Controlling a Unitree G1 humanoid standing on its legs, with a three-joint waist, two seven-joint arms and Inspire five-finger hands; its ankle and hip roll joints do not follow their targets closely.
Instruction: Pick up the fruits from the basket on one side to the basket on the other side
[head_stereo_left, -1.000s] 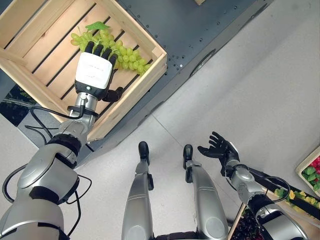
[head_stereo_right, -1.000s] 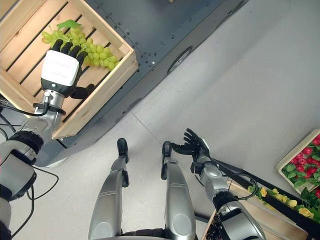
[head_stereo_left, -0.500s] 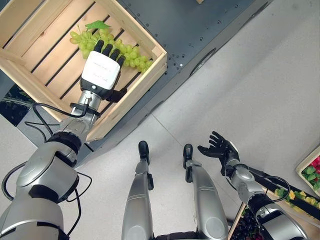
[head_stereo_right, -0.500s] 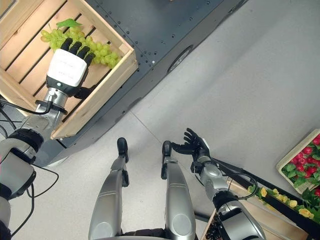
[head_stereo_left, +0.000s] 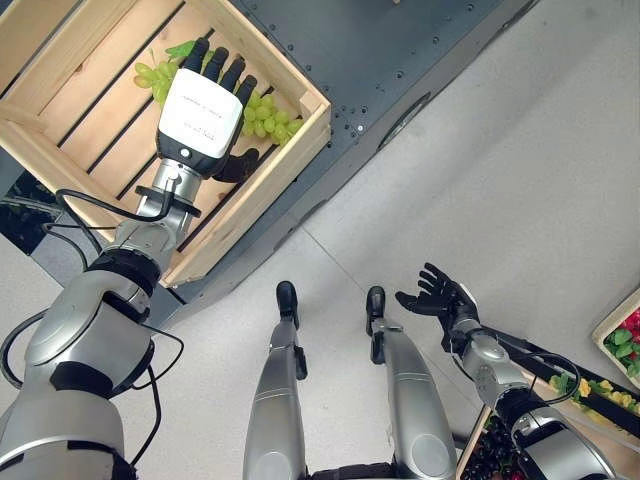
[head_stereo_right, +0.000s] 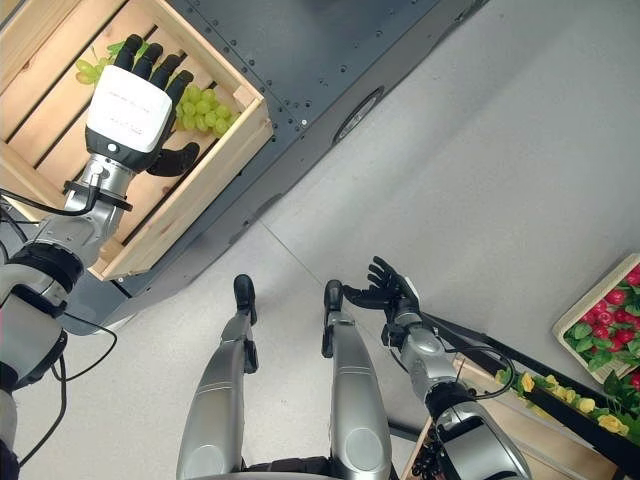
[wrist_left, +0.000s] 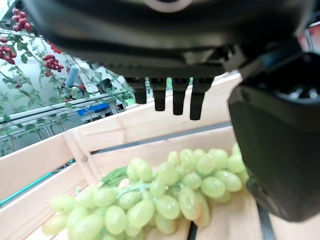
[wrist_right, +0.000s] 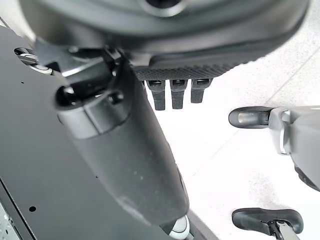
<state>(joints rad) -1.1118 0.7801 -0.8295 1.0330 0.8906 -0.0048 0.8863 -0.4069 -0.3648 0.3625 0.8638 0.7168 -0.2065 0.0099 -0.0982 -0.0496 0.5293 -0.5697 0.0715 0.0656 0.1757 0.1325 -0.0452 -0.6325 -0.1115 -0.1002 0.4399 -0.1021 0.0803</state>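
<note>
Bunch of green grapes (wrist_left: 165, 195) lies in the slatted wooden crate (head_stereo_left: 300, 95), directly beneath the left hand (head_stereo_left: 200, 105) fingers (wrist_left: 172, 100), which are straight, spread, holding nothing. Right hand (head_stereo_left: 437, 297) hangs over the grey floor (head_stereo_left: 520, 180), fingers loosely splayed, empty.

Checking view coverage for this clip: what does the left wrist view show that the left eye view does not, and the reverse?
The left wrist view alone shows greenery with red berries beyond the crate. The left eye view alone shows the right hand open above the grey floor, and a box of red fruit at the edge. Both show the left hand open over the green grapes in the wooden crate.
</note>
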